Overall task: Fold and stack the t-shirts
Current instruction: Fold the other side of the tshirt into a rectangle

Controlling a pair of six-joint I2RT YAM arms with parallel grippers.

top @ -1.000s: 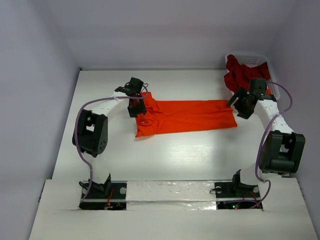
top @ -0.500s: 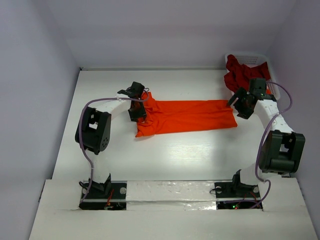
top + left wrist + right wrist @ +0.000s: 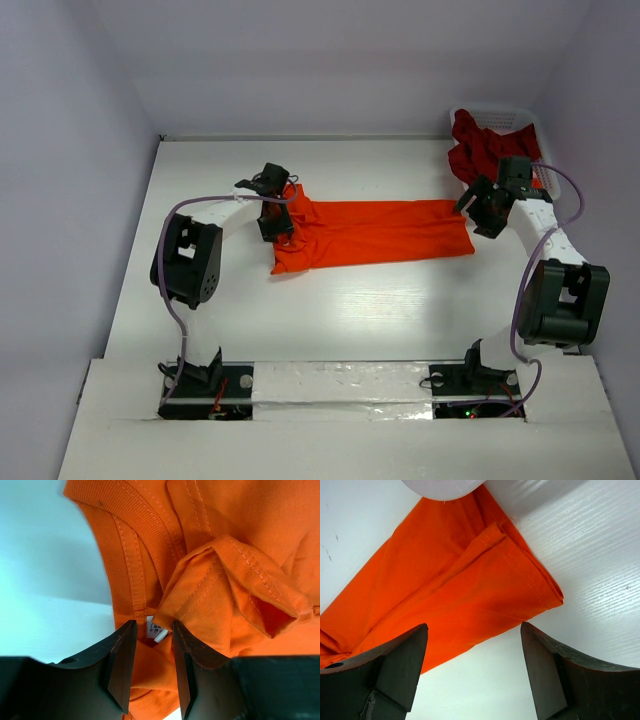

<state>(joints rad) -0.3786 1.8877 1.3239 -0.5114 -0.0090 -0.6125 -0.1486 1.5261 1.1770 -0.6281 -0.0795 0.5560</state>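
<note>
In the left wrist view the orange t-shirt (image 3: 240, 540) gets cut off at the top and right edges; its white tag (image 3: 156, 629) is half buried, print too small to be read.

No word, brand or number can be read in any view. The only printed thing is a small white label (image 3: 156, 629) at the inside of the neckband of the orange t-shirt (image 3: 240, 535), seen in the left wrist view between the two fingers of the left hand (image 3: 153, 645). It carries a few dark marks, too small and blurred to make out.
</note>
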